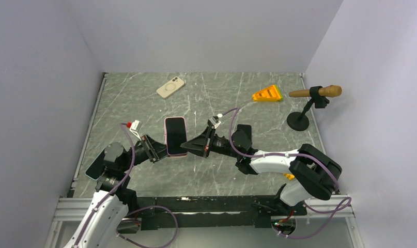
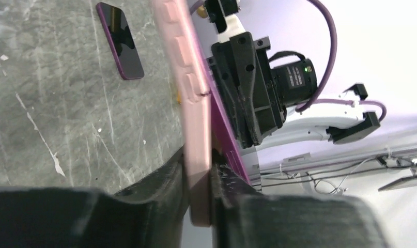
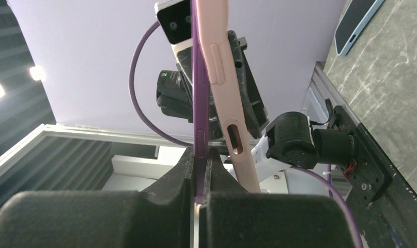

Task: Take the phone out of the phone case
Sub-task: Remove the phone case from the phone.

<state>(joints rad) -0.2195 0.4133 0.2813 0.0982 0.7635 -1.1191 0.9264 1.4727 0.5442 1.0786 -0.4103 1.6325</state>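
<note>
Right gripper [image 3: 200, 161]: closed tight on the thin purple phone [image 3: 198, 103].
Left gripper [image 2: 198, 173]: pinching the edge of the pink case [image 2: 193, 103].
Where: phone and case are held up over the table [image 1: 221, 93], between the two grippers.
Do it well: I think hold the phone firm, pull the case off slowly, and don't twist.
Case: the phone is partly in; one end gapes away.

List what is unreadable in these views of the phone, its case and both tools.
- Top view: how far the phone sits out of the phone case; the screen covers the gap.
- Left wrist: the case's upper end, cut by the top edge.
- Right wrist: both upper ends, cut by the top edge.
</note>
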